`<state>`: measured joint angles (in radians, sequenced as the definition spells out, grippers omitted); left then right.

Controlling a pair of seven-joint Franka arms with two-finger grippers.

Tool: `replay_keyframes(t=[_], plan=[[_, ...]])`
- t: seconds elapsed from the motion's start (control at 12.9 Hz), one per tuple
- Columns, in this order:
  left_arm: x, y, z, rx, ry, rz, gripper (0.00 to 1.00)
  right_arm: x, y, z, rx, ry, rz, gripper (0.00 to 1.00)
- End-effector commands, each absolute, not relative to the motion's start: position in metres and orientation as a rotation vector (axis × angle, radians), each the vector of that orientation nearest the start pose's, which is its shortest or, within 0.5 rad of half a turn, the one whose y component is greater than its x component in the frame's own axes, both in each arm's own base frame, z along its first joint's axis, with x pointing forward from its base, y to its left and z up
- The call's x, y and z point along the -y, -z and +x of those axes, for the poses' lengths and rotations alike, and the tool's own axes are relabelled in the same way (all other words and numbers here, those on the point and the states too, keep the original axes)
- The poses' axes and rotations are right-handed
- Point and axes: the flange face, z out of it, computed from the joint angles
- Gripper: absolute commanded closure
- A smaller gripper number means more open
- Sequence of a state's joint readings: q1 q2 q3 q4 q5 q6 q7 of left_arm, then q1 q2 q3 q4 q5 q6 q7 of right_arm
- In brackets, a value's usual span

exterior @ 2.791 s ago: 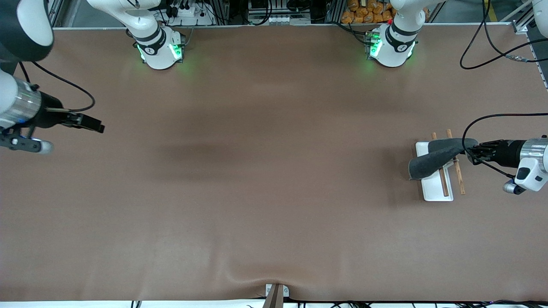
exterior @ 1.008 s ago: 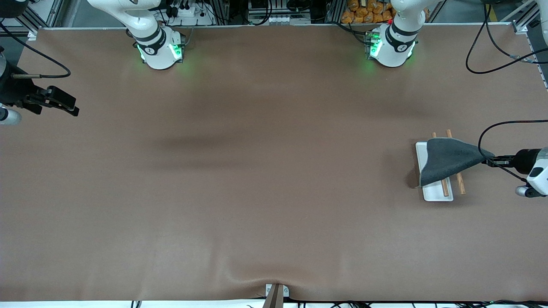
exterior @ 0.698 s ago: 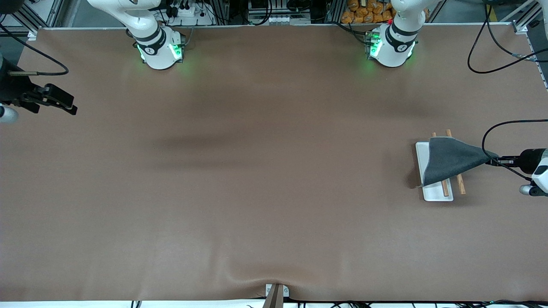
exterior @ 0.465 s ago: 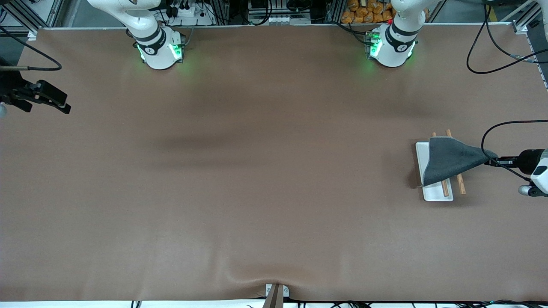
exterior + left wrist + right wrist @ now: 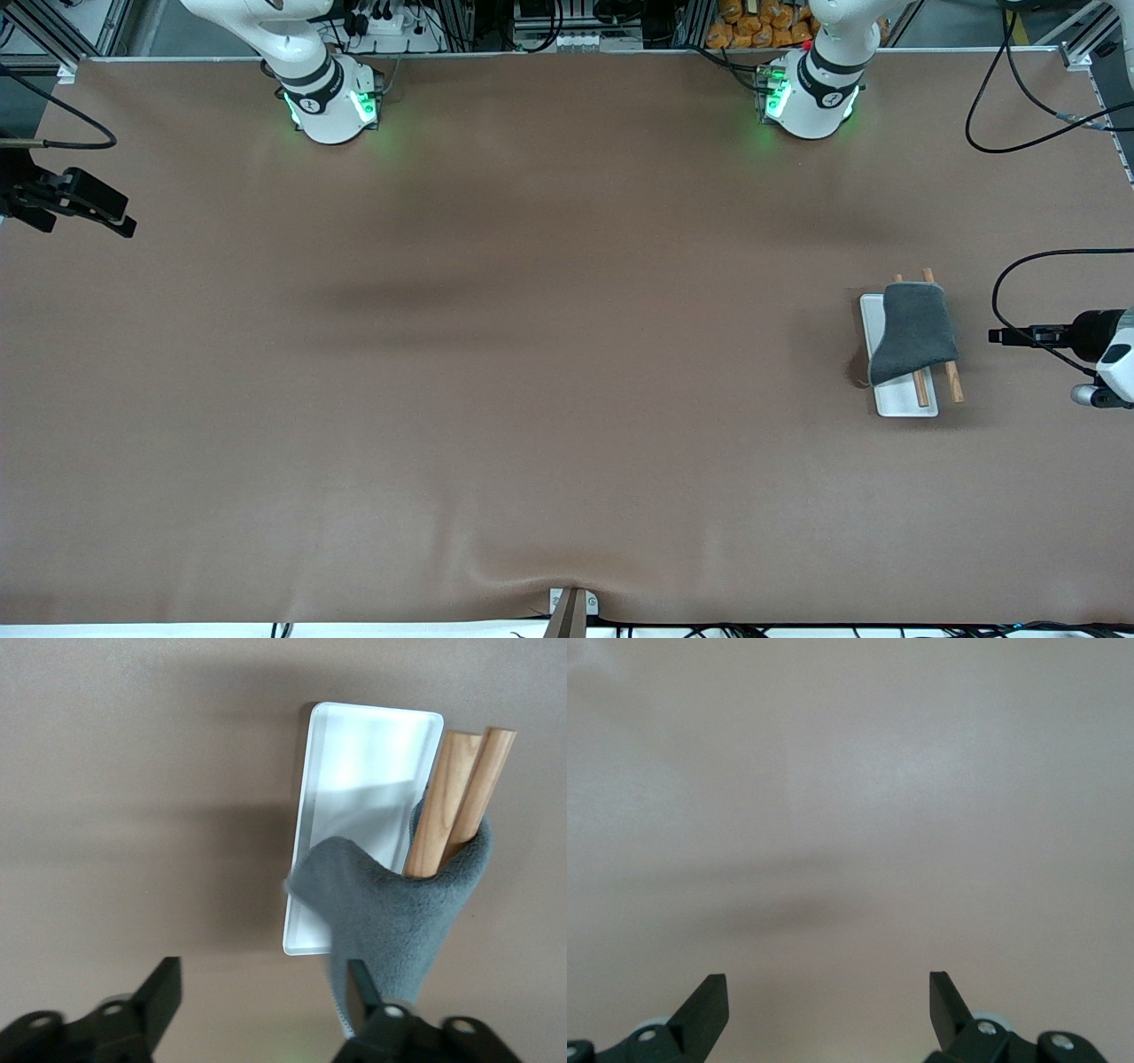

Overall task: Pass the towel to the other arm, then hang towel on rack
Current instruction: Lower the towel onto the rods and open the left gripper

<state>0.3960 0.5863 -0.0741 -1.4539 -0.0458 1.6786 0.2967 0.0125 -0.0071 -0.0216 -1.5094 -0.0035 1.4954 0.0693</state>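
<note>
The brown table (image 5: 532,372) fills the front view. At its middle right, toward the left arm's end, the rack (image 5: 886,310) stands with its white base on the table, and the dark grey towel (image 5: 914,332) hangs draped over both wooden rods (image 5: 950,377), whose ends stick out at each side of the cloth. The left gripper (image 5: 997,336), at the right edge of the frame, hovers beside the rack, apart from the towel; in the left wrist view its fingers (image 5: 164,988) are spread wide and empty. The right gripper (image 5: 120,223), at the upper left edge, waits over bare table, fingers (image 5: 709,1001) wide apart, holding nothing.
</note>
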Motion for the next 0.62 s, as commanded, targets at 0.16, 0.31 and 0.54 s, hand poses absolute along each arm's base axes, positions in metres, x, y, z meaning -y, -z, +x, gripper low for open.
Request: replay_keyframes(t=[0.16, 0.31, 0.54], plan=[[-0.205, -0.349, 0.632, 0.037, -0.518, -3.289, 0.0, 0.006, -0.655, 0.549, -0.119, -0.009, -3.159, 0.0], [-0.178, -0.389, 0.632, 0.118, -0.508, -3.286, 0.0, 0.008, -0.654, 0.549, -0.124, -0.011, -3.159, 0.0], [-0.117, -0.456, 0.631, 0.226, -0.428, -3.253, 0.0, 0.007, -0.654, 0.549, -0.124, -0.016, -3.159, 0.0]])
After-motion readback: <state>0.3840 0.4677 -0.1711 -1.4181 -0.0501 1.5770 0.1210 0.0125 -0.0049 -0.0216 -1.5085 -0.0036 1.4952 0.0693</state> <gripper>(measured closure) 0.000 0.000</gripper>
